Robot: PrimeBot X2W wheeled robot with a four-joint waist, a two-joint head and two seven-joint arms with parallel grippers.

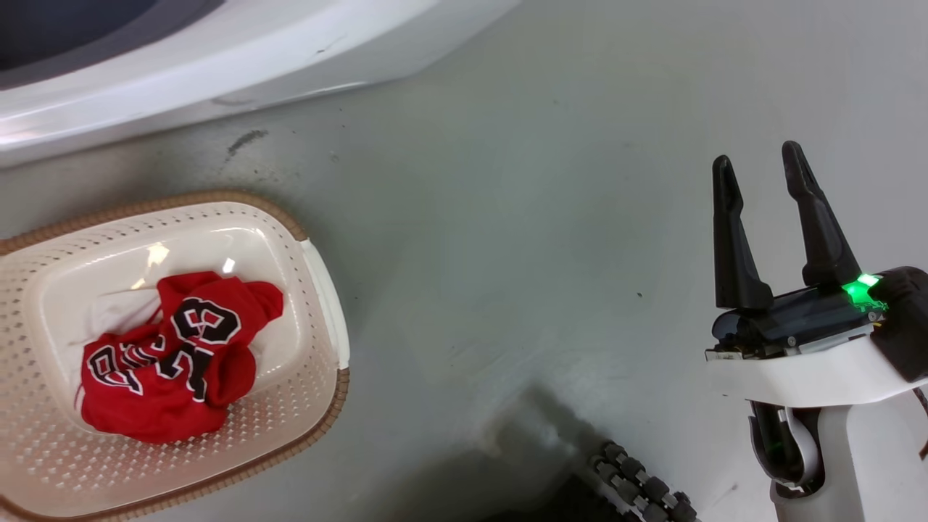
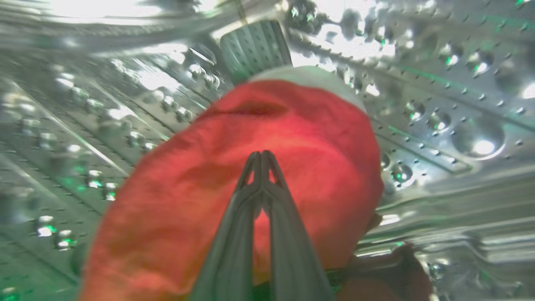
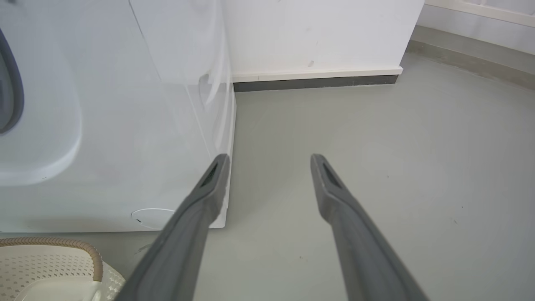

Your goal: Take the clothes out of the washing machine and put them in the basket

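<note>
Jersey cloth in the drum is in front of the shut, empty left gripper; the right gripper waits wide open.

Left end effector pinched closed; right end effector splayed.

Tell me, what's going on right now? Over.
Left hand shut, at red jersey in drum. Right hand open, empty. In basket: another jersey. Nothing seen blocking.

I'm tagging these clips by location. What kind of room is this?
Likely a laundry area: a white front-loading washing machine near a perforated basket holding red clothes, plus its steel drum.
</note>
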